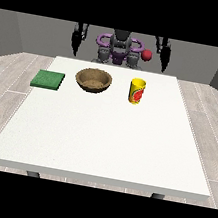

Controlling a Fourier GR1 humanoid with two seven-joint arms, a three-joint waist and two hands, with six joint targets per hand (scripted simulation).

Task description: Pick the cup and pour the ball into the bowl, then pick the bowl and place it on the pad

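A yellow cup (137, 91) with a red mark stands upright on the white table (105, 141), right of centre near the far edge. The red ball is outside it. A brown bowl (93, 80) sits to its left, a short gap between them. A green pad (48, 80) lies flat near the table's left edge. The hand at the view's left (77, 44) and the hand at the view's right (164, 60) both hang down beside the robot's body behind the far edge, away from every object, holding nothing.
A red ball shows by the robot's body behind the cup. Bare white tabletop fills the near half in front of the objects. Grey wooden floor surrounds the table.
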